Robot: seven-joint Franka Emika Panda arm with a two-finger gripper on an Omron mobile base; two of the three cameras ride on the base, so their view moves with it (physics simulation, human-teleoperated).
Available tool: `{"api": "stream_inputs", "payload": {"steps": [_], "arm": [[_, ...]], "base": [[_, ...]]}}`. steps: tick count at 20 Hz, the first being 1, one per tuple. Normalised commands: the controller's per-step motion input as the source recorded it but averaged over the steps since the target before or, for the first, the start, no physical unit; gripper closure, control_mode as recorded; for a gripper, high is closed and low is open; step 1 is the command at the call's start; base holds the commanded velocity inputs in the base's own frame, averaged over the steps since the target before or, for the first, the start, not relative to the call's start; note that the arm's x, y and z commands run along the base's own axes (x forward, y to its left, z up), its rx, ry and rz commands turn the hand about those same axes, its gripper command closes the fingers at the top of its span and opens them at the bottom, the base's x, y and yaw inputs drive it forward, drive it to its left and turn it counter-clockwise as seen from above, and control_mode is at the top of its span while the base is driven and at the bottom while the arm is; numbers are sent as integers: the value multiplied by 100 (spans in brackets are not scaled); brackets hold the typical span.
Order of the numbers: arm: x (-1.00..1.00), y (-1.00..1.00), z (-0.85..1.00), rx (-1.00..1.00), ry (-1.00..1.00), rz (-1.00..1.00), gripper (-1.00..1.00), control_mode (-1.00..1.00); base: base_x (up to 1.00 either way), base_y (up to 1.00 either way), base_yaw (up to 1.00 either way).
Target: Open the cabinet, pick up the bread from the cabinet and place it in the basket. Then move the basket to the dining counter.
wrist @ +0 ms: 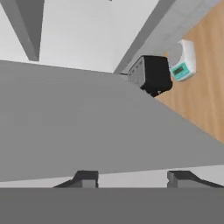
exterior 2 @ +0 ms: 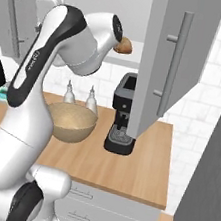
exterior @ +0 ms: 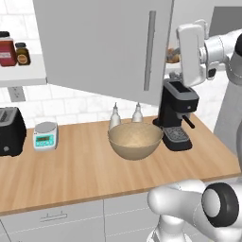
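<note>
— Where is the bread point(exterior 2: 124, 45)?

— Up on the shelf of the open cabinet point(exterior: 104, 42), beyond the arm's wrist in the right base view, with the hand off to the left, away from it. Well above the woven basket point(exterior: 135, 140), which sits low beside the espresso machine point(exterior: 177, 116).

— And the gripper point(wrist: 133, 179): clenched, released, grasping?

— Open and empty. Fingertips point(wrist: 86, 177) apart in the hand view, with no roll seen between them.

— Long axis to line up with?

— None to speak of: a round roll, much the same from any side. Judged next: the empty hand moves down by the left door, with the bread still on the shelf.

— Any writing?

— Nothing legible. Only a blurred display on the kitchen scale point(wrist: 181, 61), next to the toaster point(wrist: 151, 74).
</note>
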Motion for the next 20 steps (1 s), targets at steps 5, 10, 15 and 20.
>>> {"api": "stream_inputs", "payload": {"steps": [5, 10, 15, 20], "arm": [[-93, 100, -48, 0, -4, 20, -100, -100], [-100, 100, -75, 0, -13, 16, -100, -100], [-86, 100, -47, 0, -4, 12, -100, -100], [-39, 92, 23, 0, 0, 9, -100, -100]], "base": [[0, 0, 0], [0, 0, 0], [0, 0, 0], [0, 0, 0]]}}
